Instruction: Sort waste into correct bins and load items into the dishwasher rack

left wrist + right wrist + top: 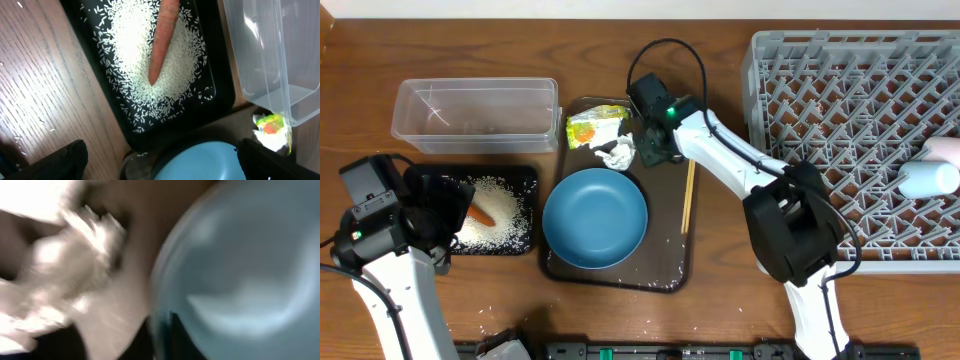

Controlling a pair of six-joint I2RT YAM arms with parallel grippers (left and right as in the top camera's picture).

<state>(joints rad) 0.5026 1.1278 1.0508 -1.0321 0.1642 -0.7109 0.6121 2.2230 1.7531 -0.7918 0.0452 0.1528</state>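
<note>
I take the plate (595, 217) as my mark. It sits on the brown tray (665, 275) and has not yet been loaded.

Just left of the plate is the black tray (525, 175). It holds the rice (165, 95), with the carrot (164, 37) lying on top, so I judge that part of the sorting finished. My left gripper (162, 152) hangs over the near corner of that tray. Its fingers are spread wide and hold nothing.

The tub (475, 110), beyond the plate and to its left, looks empty. Just beyond the plate's far rim lie the tissue (617, 153) and the wrapper (595, 128), neither binned yet.

My right gripper (652, 150) is right beside the tissue. Its wrist view is all blur, but its jaws are nearly shut.

The chopsticks (688, 195) lie just right of the plate, unloaded. Well to the right is the rack (820, 120), with what I take for the cup (928, 178) on its side at the far edge. I cannot pick out the bowl.

So by my reckoning two pieces of waste and at least the plate and chopsticks remain.
</note>
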